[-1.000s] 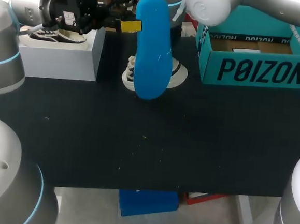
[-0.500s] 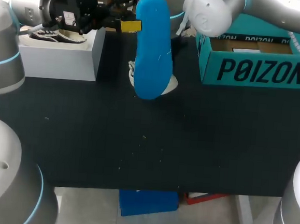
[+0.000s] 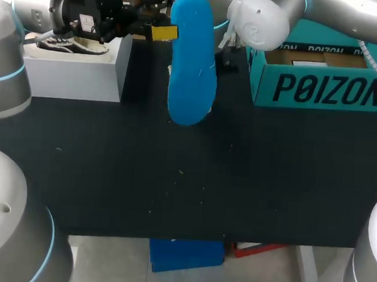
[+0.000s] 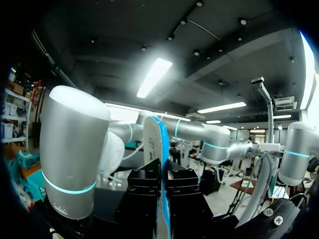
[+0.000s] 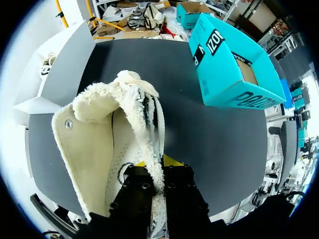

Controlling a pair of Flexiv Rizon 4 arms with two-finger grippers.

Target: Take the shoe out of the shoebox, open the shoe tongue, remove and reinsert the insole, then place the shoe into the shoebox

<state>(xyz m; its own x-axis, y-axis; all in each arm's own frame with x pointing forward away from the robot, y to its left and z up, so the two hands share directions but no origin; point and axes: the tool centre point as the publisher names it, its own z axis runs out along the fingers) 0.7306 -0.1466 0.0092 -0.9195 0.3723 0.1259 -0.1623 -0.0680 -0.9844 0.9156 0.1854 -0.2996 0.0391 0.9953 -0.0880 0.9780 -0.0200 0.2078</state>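
A blue insole hangs upright over the back of the table, my left gripper shut on its edge. The left wrist view shows this insole edge-on between the closed fingers of the left gripper. In the right wrist view my right gripper is shut on the side wall of a cream, fleece-lined shoe, held above the table with its opening facing the camera. In the head view the insole and my right arm hide that shoe. The open teal shoebox stands at the back right.
A grey box stands at the back left with a second shoe inside. The black table stretches out in front. My right arm's big joint hangs over the shoebox's left end.
My right arm has turned the shoe behind the insole, out of the head view's sight. The left arm and the insole have kept still.
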